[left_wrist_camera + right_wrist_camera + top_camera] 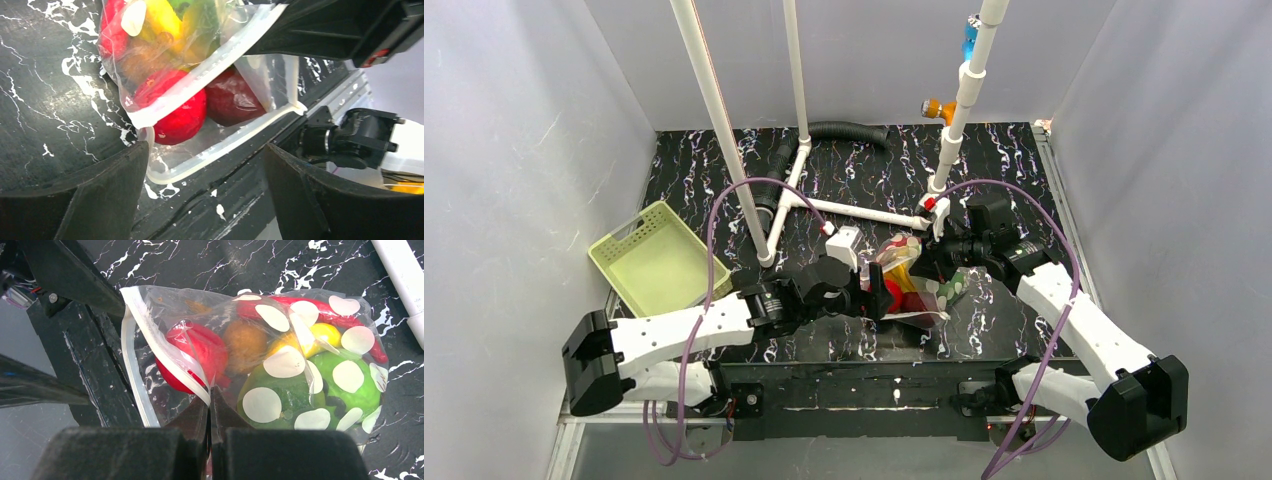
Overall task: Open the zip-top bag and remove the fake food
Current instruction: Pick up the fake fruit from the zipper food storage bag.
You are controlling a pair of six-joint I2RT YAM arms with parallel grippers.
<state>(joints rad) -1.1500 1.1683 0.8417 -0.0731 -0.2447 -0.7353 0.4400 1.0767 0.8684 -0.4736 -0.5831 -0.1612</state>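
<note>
Meanwhile, right tool [210, 395] tight on the zip-top bag [300, 365], left tool [206, 152] wide apart at its mouth.

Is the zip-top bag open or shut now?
Open: the zipper strips of the zip-top bag gape apart, with fake food visible between them.

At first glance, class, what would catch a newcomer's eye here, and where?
The dotted zip-top bag, mid-table, bulges with bright fake food. The right end effector is shut on one lip, while the left end effector gapes open at its mouth. A pale green basket sits far left.
</note>
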